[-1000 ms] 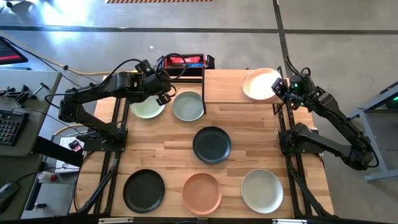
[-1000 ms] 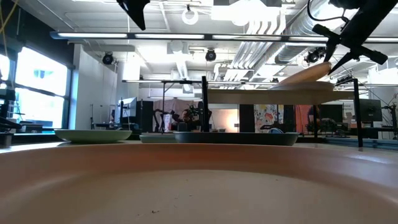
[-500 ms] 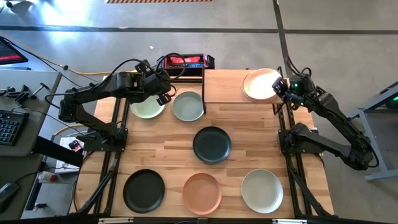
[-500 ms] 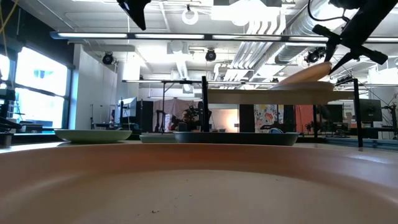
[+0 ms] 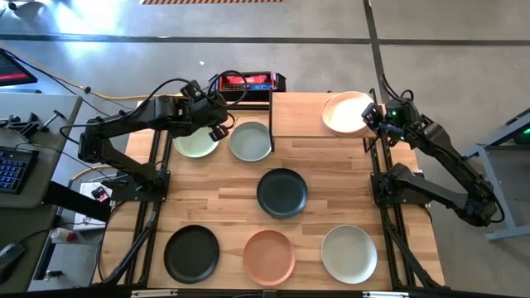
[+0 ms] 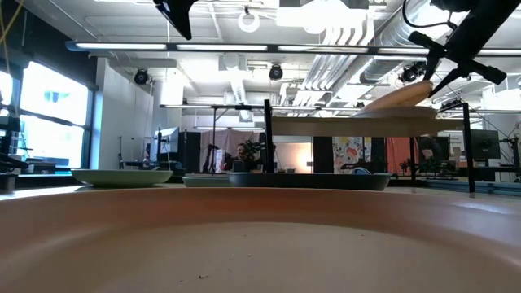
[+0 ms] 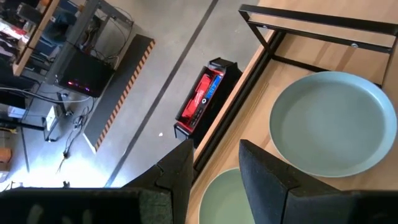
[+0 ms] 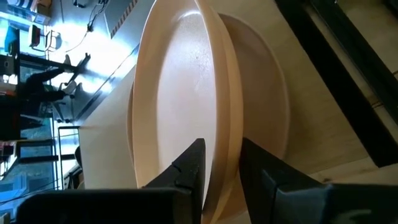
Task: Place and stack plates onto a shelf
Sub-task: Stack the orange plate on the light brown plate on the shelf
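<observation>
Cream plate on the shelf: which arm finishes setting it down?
Right. Its fingers already pinch the cream plate by the rim, tilted over another plate on the shelf. The left gripper hovers open over the pale green plate, off the shelf.

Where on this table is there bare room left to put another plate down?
Free: the wood right of the dark teal plate, and left of it above the black plate; also the shelf's left half. Crowded: the front row and the back left corner.
</observation>
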Controlling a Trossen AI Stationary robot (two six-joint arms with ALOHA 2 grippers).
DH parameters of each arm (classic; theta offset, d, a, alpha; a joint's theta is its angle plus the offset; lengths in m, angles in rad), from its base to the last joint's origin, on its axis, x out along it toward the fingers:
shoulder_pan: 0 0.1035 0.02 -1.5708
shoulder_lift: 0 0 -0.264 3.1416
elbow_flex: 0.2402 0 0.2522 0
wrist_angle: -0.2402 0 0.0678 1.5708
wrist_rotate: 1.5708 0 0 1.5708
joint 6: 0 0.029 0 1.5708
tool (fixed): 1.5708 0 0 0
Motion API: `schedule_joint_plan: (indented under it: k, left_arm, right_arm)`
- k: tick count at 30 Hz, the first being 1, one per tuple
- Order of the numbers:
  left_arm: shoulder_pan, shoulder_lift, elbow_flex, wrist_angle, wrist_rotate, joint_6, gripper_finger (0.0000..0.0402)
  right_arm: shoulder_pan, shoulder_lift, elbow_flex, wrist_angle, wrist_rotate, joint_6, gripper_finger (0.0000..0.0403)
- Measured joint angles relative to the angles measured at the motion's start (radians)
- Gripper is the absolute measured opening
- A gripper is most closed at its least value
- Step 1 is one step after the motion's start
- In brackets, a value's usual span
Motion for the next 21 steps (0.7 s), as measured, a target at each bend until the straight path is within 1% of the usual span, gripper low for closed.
schedule_joint_plan:
  k: [13,17,21]
  left_arm:
    - [0.0,0.0,0.0,0.002,0.0,0.0,0.0117]
    - [0.0,0.0,0.0,0.002,0.0,0.0,0.0117]
    - [0.0,0.0,0.0,0.002,0.0,0.0,0.0117]
  right_arm:
    - [0.0,0.0,0.0,0.0,-0.001,0.027,0.0071]
    - [0.0,0.0,0.0,0.001,0.025,0.037,0.0071]
    - [0.0,0.0,0.0,0.001,0.026,0.037,0.0071]
